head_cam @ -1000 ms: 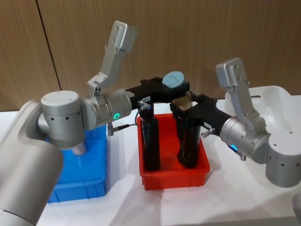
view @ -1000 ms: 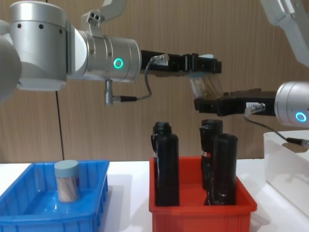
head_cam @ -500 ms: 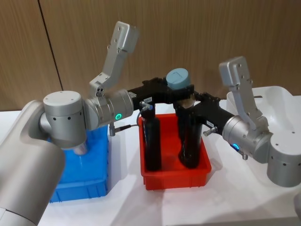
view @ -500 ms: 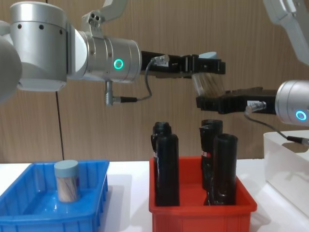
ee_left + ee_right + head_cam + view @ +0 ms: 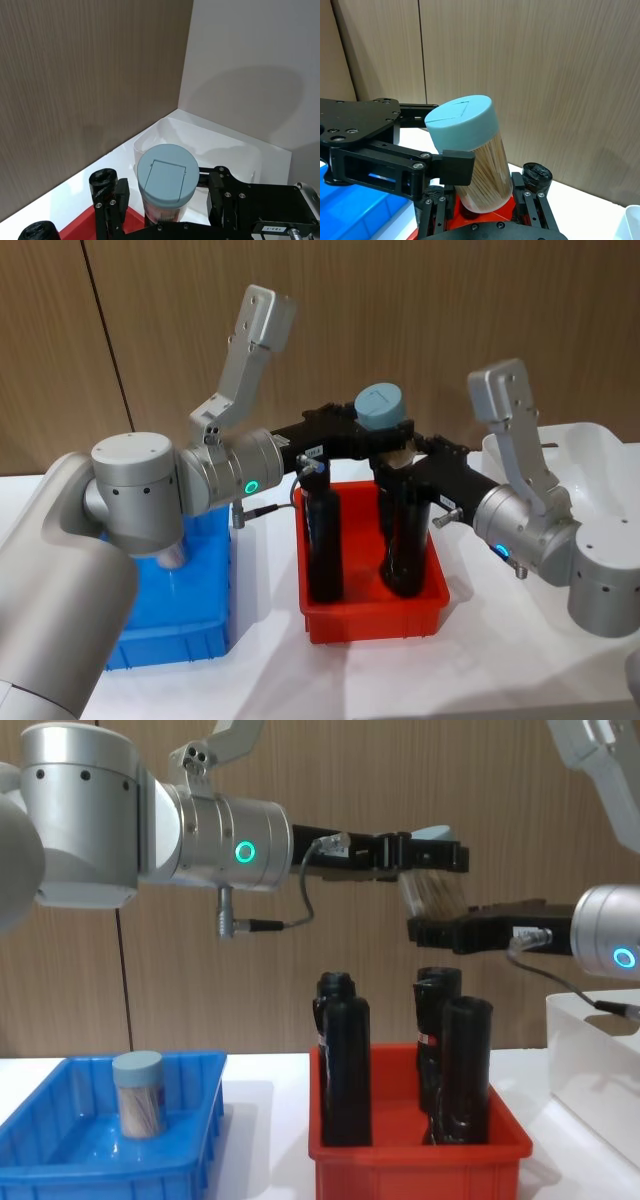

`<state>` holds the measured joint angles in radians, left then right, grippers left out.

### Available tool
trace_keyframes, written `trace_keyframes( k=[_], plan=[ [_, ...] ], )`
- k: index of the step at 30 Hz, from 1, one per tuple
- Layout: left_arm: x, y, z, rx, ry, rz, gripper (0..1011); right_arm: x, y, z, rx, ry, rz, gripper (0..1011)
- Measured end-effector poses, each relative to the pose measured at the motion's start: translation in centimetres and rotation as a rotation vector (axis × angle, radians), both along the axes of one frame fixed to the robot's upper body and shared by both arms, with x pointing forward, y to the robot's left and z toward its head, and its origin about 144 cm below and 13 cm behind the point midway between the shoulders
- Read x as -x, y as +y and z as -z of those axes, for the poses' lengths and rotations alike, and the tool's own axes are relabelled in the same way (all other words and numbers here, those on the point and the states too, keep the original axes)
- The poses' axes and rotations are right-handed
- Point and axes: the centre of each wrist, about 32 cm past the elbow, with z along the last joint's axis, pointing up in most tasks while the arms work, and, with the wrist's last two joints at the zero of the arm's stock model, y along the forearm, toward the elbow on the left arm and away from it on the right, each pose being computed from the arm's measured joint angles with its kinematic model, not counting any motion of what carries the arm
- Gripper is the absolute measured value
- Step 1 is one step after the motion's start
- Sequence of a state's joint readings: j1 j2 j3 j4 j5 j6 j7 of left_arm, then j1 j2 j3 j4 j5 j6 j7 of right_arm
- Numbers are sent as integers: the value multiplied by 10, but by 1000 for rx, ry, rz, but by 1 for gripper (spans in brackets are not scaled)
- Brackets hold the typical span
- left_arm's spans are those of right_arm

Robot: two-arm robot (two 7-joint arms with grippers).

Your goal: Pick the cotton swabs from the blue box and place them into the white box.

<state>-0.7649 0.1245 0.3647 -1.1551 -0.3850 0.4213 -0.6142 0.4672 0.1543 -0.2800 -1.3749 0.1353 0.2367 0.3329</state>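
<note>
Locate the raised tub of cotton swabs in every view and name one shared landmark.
Head view: cotton swabs upper centre, in the left gripper, right gripper at their base.
Chest view: cotton swabs right of centre, above the black cylinders.
Left wrist view: cotton swabs cap-on to the camera, before the white box.
Right wrist view: cotton swabs tilted, clamped under the cap.
Shared landmark: those black cylinders in the red bin below.

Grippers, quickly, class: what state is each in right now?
Left gripper: closed on the cotton swabs.
Right gripper: at their base; cannot be told.
</note>
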Motion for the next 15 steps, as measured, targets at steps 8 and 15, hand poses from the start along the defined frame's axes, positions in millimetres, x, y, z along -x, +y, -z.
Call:
trace_keyframes(
  k=[8, 15],
  plan=[
    [0, 0, 0, 0, 0, 0, 1003, 0, -5, 2, -3, 3, 30, 668],
    [0, 0, 0, 0, -1, -1, 1003, 0, -16, 6, -5, 13, 85, 668]
  ],
)
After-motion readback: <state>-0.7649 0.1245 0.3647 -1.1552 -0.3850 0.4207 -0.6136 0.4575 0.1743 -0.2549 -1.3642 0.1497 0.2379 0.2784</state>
